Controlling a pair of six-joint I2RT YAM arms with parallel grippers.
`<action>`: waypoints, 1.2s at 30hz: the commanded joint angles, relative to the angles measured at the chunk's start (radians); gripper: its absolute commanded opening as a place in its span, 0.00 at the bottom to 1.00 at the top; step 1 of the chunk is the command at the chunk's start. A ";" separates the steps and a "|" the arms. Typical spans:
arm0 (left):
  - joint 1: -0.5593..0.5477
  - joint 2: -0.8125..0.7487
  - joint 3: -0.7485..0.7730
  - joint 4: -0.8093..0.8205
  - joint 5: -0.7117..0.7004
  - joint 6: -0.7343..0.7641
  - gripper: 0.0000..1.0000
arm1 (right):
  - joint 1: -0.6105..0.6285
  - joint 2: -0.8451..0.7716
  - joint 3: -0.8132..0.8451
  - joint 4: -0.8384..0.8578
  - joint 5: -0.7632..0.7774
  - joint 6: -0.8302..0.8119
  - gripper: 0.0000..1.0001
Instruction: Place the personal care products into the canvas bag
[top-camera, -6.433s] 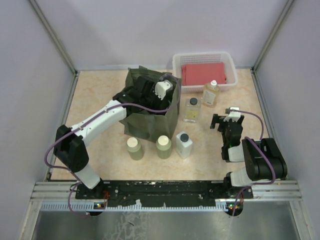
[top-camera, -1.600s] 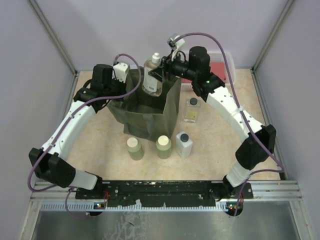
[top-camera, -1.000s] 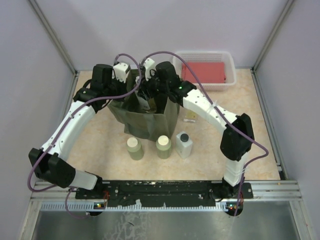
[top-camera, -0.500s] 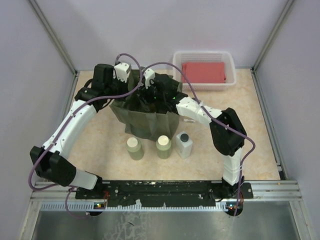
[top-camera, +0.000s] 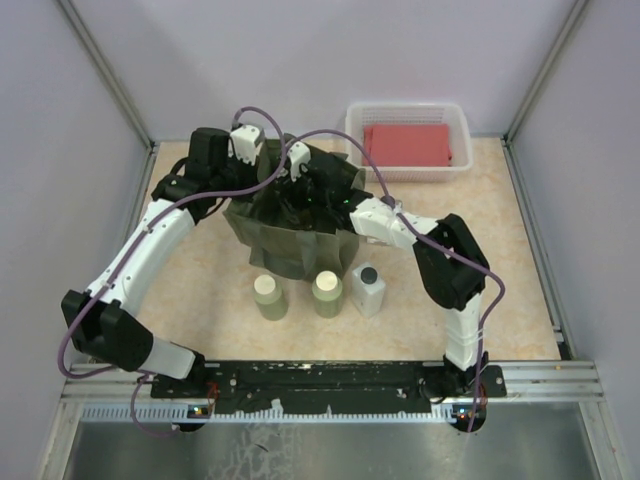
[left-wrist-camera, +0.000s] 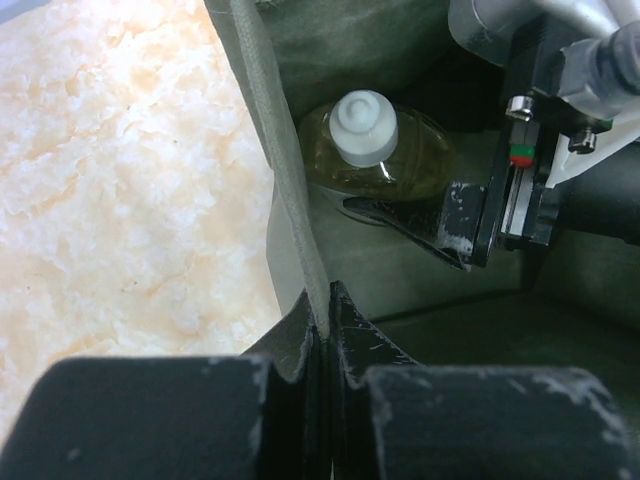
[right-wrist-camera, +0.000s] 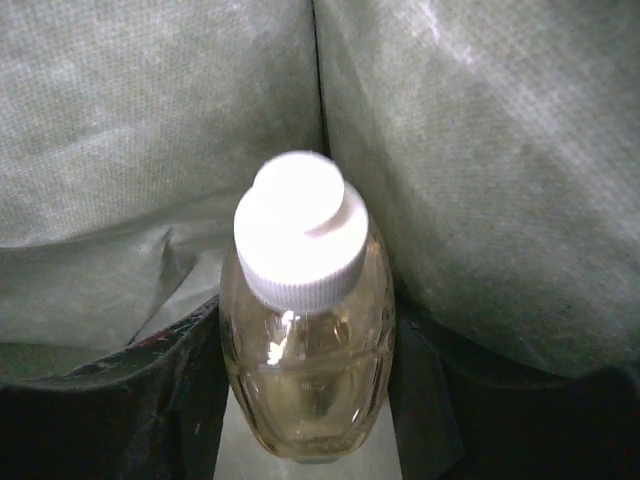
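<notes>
The olive canvas bag (top-camera: 300, 245) stands upright at the table's middle back. My left gripper (top-camera: 240, 178) is shut on its left rim (left-wrist-camera: 285, 180), holding the mouth open. My right gripper (top-camera: 300, 195) reaches down inside the bag. A clear yellowish bottle (right-wrist-camera: 305, 340) with a white cap stands upright between its fingers (right-wrist-camera: 190, 400) in a corner of the bag, with no gap showing on either side. The left wrist view shows that bottle (left-wrist-camera: 375, 150) too. Two olive-green bottles (top-camera: 268, 296) (top-camera: 327, 293) and a white square bottle (top-camera: 368, 289) stand in front of the bag.
A white lattice basket (top-camera: 405, 106) with a red folded cloth (top-camera: 405, 145) sits at the back right. My right arm (top-camera: 450, 260) arches over the table right of the bag. Metal frame posts and walls bound the table.
My right gripper has sunk from the bag's mouth deep into the bag with the clear bottle, its elbow folding lower. The left gripper has kept its hold on the rim.
</notes>
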 joint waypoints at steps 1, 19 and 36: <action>0.001 0.020 0.018 0.024 0.007 -0.005 0.00 | 0.007 -0.049 0.038 0.107 0.012 -0.022 0.67; 0.001 0.035 0.027 0.019 -0.001 -0.002 0.00 | 0.052 -0.443 0.086 -0.211 0.194 -0.031 0.98; 0.001 0.013 0.007 0.021 0.007 -0.008 0.00 | -0.251 -0.907 -0.401 -0.393 0.123 -0.130 0.99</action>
